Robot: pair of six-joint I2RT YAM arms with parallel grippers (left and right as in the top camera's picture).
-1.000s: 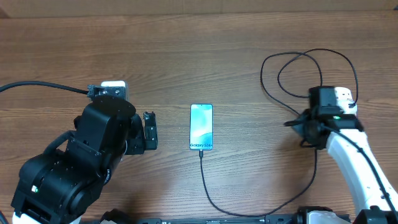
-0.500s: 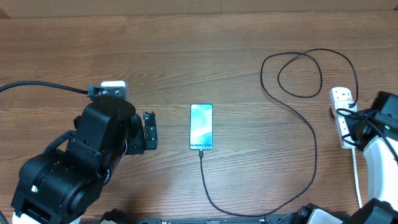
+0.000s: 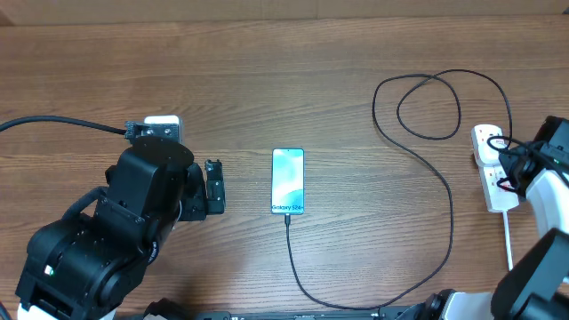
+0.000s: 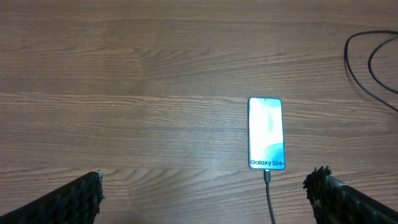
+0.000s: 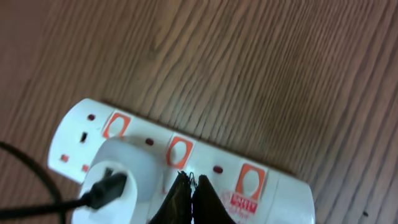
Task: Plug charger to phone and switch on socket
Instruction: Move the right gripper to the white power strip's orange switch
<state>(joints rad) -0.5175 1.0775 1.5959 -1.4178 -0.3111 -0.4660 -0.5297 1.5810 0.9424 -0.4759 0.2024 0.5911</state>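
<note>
Tabletop [image 3: 267,80]: bare wood grain, everything lies flat on it.

Left arm [image 3: 116,240]: big black mass at lower left, well apart from the work. Left end effector [image 4: 206,180] spread fully wide, nothing in it, looking at the phone from a distance.

Right arm [image 3: 547,178]: at the far right edge, over the socket. Right end effector [image 5: 189,190] pinched fully together, nothing held, tips just over the strip's face.

Charger [image 3: 452,213]: thin black lead, two loose loops at upper right, then a long sweep down and back up to the phone.

Socket [image 3: 491,182]: white strip at the right edge. A white adapter [image 5: 127,168] sits in it with the black lead plugged in.

Phone [image 3: 287,180]: mid-table, screen lit blue, small plug seated in its near short edge. That half of the task looks done.

Switches [image 5: 179,151]: three red-marked ones in a row. The closed tips lie between the second and third. On or off cannot be read.

Risks, my judgement:
- Tips sit off-centre, so a push may land on the wrong switch or on the plastic between.
- The strip is loose and light. A slanted press could slide it.
- The arm could snag the nearby loops and tug the plug out of the phone.
</note>
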